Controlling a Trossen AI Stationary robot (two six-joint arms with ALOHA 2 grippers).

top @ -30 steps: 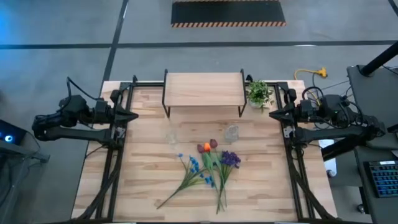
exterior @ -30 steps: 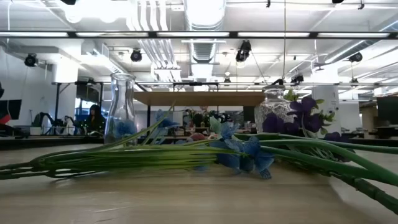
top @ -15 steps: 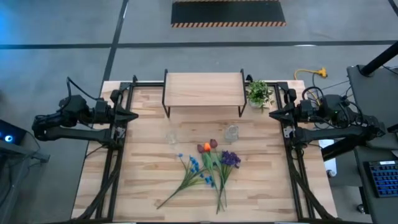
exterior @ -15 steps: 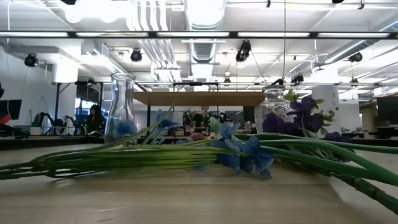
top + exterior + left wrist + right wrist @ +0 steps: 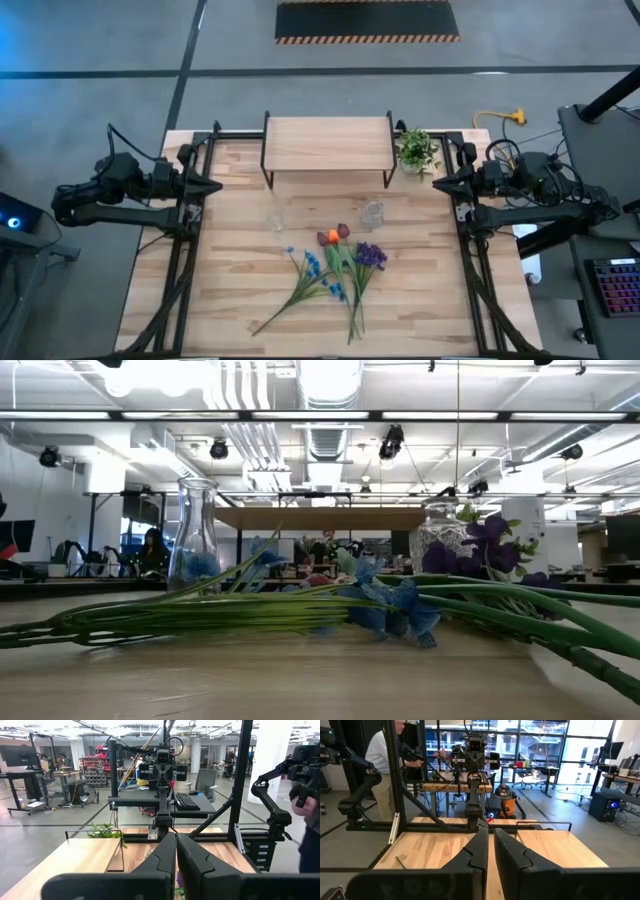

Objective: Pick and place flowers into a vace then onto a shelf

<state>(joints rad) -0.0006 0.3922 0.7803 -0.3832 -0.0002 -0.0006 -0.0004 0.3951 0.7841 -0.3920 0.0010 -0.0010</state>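
two glass vases [image 5: 275,219] [image 5: 373,213] stand in front of the one shelf [image 5: 327,144]. the flowers [image 5: 335,272], a blue spray, purple bunch, red tulips and orange bud, lie mid-bench, well apart from both tools. left tool [image 5: 213,186] and right tool [image 5: 441,185] wait at opposite bench edges, fingers pressed together, holding nothing. one potted plant [image 5: 416,150] stands beside the shelf.

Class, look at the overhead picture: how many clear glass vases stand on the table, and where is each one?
2. One glass vase stands left of centre, in front of the shelf; the other vase stands right of centre, near the purple flowers. None seems hidden.
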